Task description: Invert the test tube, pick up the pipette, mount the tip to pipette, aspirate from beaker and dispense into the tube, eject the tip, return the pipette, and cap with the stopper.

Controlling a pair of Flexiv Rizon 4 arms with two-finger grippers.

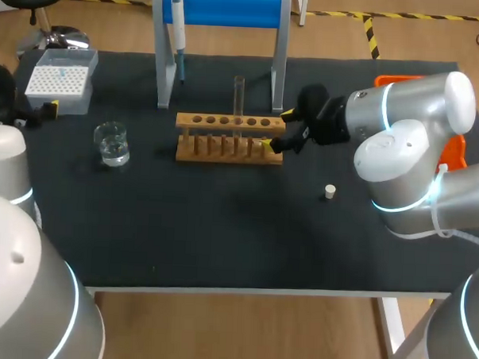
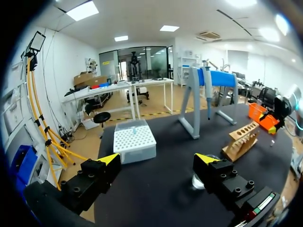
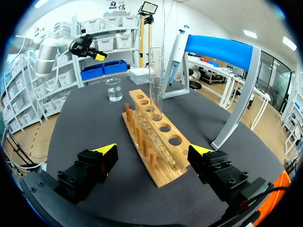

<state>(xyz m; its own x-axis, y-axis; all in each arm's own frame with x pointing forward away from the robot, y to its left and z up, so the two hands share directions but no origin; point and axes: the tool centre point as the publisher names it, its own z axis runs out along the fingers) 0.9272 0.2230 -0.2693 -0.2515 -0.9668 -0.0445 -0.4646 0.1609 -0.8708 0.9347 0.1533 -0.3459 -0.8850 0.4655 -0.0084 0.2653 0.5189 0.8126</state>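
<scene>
– Right gripper [image 3: 154,150]: how is it found to be set?

– It is seen spread wide, with nothing clasped. The near end of the wooden rack [image 3: 165,128] is framed between its two yellow tips. In the right wrist view a gap is seen on each side, so no grasp is made. Whether the rack is brushed by one tip cannot be told from the head view.

– Where is the test tube [image 3: 155,78] placed?

– It is stood upright in a hole of the rack's top board, ahead of the right gripper. The hole is a few along from the end nearest the fingers. The tube is not touched.

– What else is met ahead of that gripper?

– Beyond the rack's far end the beaker [image 3: 113,90] is seen, with clear liquid in it, and the tip box [image 3: 141,72] lies further off. The pipette [image 3: 176,54] is hung on the blue-barred stand [image 3: 222,49], ahead and off to one side. The stopper [image 1: 330,191] is seen lying on the black table [image 1: 221,242], back from the fingertips, beside the arm and apart from the rack.

– How is the left gripper [image 2: 158,161] held?

– It too is opened wide, and nothing is held. The tip box is found just ahead of it. The beaker is partly hidden behind one of its fingers, and the rack is seen well off to the side.
</scene>
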